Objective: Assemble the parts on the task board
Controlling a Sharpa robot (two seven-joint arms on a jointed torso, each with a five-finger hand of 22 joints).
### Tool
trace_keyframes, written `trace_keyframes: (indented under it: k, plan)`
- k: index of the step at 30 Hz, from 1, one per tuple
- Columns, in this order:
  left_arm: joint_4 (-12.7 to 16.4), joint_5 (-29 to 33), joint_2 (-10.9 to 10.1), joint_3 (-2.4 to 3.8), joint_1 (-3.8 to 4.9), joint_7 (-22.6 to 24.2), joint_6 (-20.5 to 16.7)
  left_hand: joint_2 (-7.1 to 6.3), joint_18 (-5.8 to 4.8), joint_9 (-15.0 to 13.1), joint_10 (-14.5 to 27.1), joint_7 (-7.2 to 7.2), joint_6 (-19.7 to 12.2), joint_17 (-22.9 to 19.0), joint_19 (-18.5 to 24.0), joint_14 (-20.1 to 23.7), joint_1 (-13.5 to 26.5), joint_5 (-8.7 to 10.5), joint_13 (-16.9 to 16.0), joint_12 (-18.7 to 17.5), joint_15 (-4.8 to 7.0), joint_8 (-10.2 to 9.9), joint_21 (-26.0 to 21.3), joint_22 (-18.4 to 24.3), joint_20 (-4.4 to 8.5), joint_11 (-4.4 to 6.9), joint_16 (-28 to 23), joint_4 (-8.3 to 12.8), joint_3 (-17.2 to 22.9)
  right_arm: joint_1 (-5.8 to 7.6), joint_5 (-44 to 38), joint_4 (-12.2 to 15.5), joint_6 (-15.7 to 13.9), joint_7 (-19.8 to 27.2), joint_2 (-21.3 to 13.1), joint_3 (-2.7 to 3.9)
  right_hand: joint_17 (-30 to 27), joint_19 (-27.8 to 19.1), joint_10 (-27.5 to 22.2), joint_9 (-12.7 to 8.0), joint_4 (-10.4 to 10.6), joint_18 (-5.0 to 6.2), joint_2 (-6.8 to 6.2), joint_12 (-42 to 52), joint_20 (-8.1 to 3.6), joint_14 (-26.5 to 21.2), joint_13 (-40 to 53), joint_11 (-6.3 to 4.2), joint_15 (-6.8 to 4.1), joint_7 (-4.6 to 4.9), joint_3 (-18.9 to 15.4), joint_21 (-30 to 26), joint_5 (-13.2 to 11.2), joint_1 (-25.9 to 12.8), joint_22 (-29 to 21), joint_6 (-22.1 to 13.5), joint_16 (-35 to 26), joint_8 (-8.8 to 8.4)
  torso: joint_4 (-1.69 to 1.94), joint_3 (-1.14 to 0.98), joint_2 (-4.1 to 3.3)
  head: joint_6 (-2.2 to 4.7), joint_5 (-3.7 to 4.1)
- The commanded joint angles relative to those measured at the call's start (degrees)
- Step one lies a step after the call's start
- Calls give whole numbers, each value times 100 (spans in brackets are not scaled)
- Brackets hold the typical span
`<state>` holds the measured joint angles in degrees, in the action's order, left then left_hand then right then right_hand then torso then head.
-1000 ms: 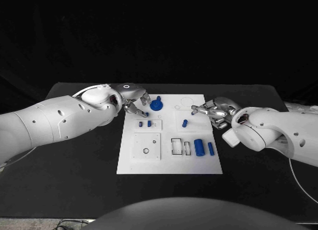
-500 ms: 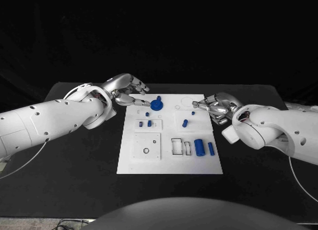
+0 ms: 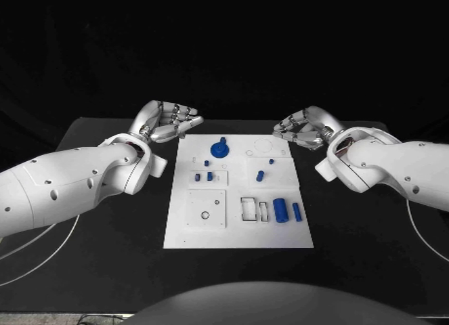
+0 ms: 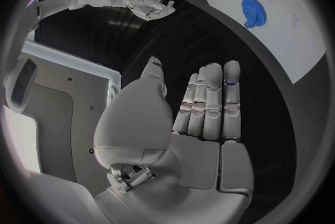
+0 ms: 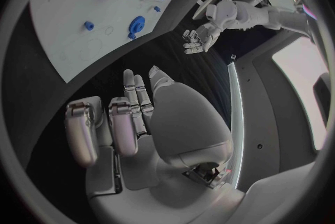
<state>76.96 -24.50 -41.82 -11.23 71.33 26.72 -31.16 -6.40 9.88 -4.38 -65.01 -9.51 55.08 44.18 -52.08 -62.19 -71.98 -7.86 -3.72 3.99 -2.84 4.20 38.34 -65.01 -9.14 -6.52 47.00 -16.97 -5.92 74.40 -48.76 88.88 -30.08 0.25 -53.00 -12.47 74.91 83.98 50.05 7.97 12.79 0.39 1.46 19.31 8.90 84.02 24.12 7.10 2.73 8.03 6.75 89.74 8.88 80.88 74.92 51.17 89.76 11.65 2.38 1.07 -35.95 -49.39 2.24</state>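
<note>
Since the earlier frames both hands are pulling back off the task board: we are seeing the left robot hand lifted beyond the board's far-left corner, the right robot hand beyond its far-right corner.

Nearest us: a large blue cylinder and a slimmer blue pin, lying side by side, long axes running near to far, just right of a rectangular slot.

Mid-board: two small blue pegs at left, two blue pegs right of centre.

Far end: the blue gear, lying closest to the left robot hand.

Both hands are holding nothing; left fingers are extended and close together, right fingers loosely curled and apart.

We are judging the cylinder and pin nearer the right robot hand, lying toward us from it.
</note>
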Motion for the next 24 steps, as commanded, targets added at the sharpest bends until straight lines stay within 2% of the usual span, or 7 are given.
trace_keyframes:
  k: [1, 4, 9, 14, 17, 21, 24]
  plan:
    - [47, 939, 10, 0, -44, 474, -31, 49, 55, 8, 63, -55, -26, -436, 136, 259, 57, 4, -5, -15, -61, -23, -576, 370, -69, -21, -529, 0, 22, 7, -2037, -129, 22, -242, 47, 1, 1509, 602, 152, -42, -45, -39, -50, -285, 66, 598, -511, 30, 65, -53, 16, 26, -221, 62, 1508, 79, 24, -136, 33, 22, -25, 65, 187]
    - [71, 1093, 12, -1, -91, 524, 22, 141, 64, 7, 103, -71, -54, -748, 147, 325, 14, 8, -4, -14, -104, -23, -897, 627, -118, -42, -800, -9, 40, 4, -2733, -278, 179, -443, 120, 1, 1509, 602, 341, -93, -116, -39, -102, -462, 83, 598, -919, 43, 78, -116, 23, 26, -373, 114, 1508, 133, 24, -284, 37, 30, -30, 90, 288]
    - [111, 1279, -5, -2, -142, 579, 72, 178, 66, 8, 154, -78, -87, -963, 104, 328, -14, 8, -3, -15, -118, -20, -1080, 802, -139, -69, -932, 6, 36, -41, -3506, -464, 550, -728, 236, 2, 1509, 602, 571, -187, -200, -39, -168, -639, 73, 598, -1312, 22, 62, -237, 29, 26, -510, 172, 1508, 93, 24, -491, 30, 21, -23, 98, 399]
    - [143, 1368, -40, -2, -163, 597, 82, 203, 71, 11, 191, -82, -135, -1006, -55, 118, -44, -6, -3, -12, -95, -16, -1094, 861, -120, -66, -819, 7, 34, -122, -3987, -560, 860, -917, 333, 2, 1509, 602, 749, -233, -252, -39, -195, -743, 46, 598, -1538, -16, 36, -286, 49, 26, -546, 216, 1508, 186, 24, -555, 28, 15, -18, 97, 404]
    - [159, 1386, -64, -2, -168, 598, 91, 232, 71, 8, 181, -49, -157, -766, -407, -425, -80, -22, -7, 2, -15, 9, -837, 733, -33, -24, -271, 8, 23, -154, -4149, -574, 1012, -1000, 369, 2, 1509, 602, 851, -256, -255, -39, -200, -789, 34, 598, -1641, -30, 20, -296, 56, 26, -562, 209, 1508, 234, 24, -585, 20, 16, -20, 98, 399]
    - [174, 1399, -90, -4, -171, 592, 102, 265, 65, 4, 175, -46, -156, -646, -463, -423, -104, -35, -8, 5, 1, 26, -716, 636, -2, -14, -97, 11, 22, -181, -4316, -561, 1295, -1183, 411, 2, 1509, 602, 912, -278, -259, -39, -221, -837, 25, 598, -1726, -35, 14, -320, 49, 26, -583, 196, 1508, 255, 24, -619, 22, 11, -13, 82, 400]
    - [171, 1402, -100, -6, -172, 582, 98, 301, -63, 0, 166, -34, -155, 132, -933, -817, -142, -41, -7, 5, 27, 48, 166, 118, 32, 3, 701, 11, 1, -188, -4353, -551, 1376, -1239, 434, 3, 1509, 602, 947, -287, -263, -39, -221, -854, 21, 598, -1760, -42, 11, -334, 51, 26, -586, 199, 1508, 266, 24, -631, 16, 12, -13, 79, 397]
